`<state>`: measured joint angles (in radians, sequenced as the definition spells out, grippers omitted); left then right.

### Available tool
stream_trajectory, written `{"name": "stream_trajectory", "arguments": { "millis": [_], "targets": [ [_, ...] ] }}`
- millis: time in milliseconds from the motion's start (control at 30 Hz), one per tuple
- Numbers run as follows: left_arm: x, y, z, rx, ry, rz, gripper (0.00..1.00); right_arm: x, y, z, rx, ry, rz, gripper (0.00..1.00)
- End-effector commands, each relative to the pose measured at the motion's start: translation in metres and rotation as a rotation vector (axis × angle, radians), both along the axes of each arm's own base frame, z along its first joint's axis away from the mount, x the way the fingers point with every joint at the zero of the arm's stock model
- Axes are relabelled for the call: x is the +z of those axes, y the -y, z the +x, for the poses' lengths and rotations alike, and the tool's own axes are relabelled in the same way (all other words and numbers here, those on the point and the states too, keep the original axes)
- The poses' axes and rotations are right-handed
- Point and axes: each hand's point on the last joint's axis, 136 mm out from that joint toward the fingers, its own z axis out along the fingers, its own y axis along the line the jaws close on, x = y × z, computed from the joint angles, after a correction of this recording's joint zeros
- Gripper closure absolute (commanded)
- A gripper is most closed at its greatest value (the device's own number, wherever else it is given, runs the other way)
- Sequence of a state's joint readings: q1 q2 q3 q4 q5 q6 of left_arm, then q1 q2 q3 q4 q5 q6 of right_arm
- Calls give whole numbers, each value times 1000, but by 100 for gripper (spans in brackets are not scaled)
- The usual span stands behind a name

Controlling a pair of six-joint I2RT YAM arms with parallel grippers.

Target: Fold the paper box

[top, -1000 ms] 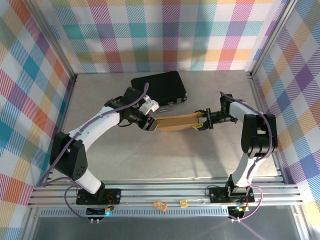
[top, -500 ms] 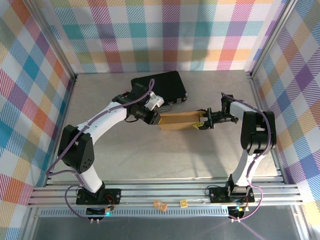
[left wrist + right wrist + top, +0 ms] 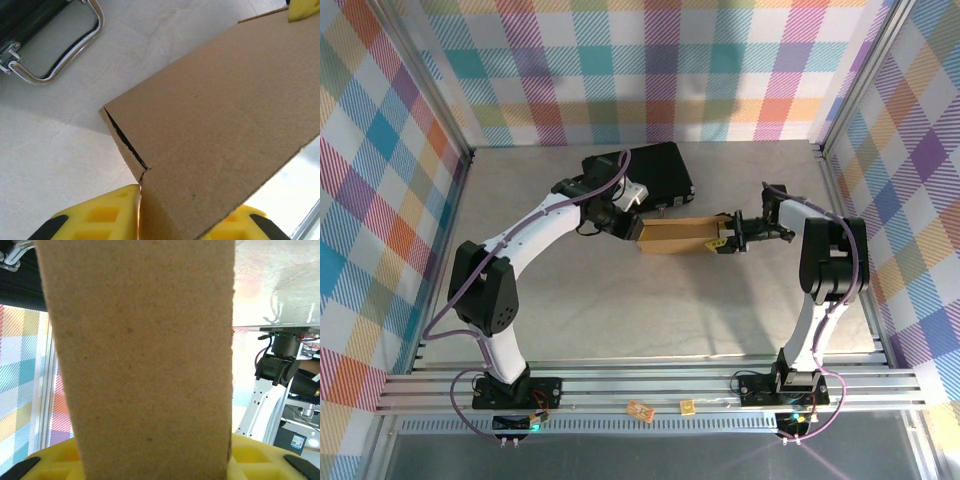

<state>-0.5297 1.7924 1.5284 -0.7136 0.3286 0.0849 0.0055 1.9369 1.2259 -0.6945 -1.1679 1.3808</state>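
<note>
The paper box (image 3: 678, 236) is a brown cardboard piece held level between both arms, just in front of the black case. My left gripper (image 3: 636, 228) is part open around its left end. In the left wrist view the paper box (image 3: 220, 120) runs down between the yellow fingers (image 3: 95, 217), with a slit at a folded corner, and the left gripper (image 3: 165, 227) is part open around that edge. My right gripper (image 3: 730, 238) is shut on the right end. In the right wrist view a cardboard panel of the paper box (image 3: 140, 355) rises from the right gripper (image 3: 150, 467).
A black hard case (image 3: 645, 172) with a metal handle (image 3: 60, 60) lies just behind the box and the left gripper. The plaid walls and the metal frame close in the table (image 3: 620, 310) on three sides. Bare table surface lies in front of the box.
My left gripper has swung back and right and partly closed around the box's left end. The box has shifted slightly toward the black case. The right gripper kept its hold.
</note>
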Motion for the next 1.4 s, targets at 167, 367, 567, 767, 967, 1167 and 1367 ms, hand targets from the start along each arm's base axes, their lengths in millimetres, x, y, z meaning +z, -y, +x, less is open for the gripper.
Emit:
{"name": "stream_trajectory", "arguments": {
  "millis": [167, 367, 567, 767, 967, 1167, 1367],
  "targets": [
    [5, -3, 1, 23, 4, 48, 71, -17, 3, 10, -21, -23, -73, 73],
    [2, 4, 2, 14, -17, 29, 71, -18, 4, 11, -23, -28, -76, 74],
    [-4, 7, 7, 31, -32, 34, 76, -19, 4, 12, -26, -28, -79, 75],
    [-12, -1, 14, 94, -33, 99, 99, -19, 5, 14, -32, -22, -85, 69],
    [-16, -3, 12, 101, -100, 144, 100, -14, 9, 19, -19, 30, -135, 37],
    [-16, -7, 11, 107, -116, 175, 100, 3, 22, 28, 1, 139, -217, 23],
    [-14, -5, 14, 113, -143, 188, 100, 24, 36, 36, -6, 239, -262, 17]
  ]
}}
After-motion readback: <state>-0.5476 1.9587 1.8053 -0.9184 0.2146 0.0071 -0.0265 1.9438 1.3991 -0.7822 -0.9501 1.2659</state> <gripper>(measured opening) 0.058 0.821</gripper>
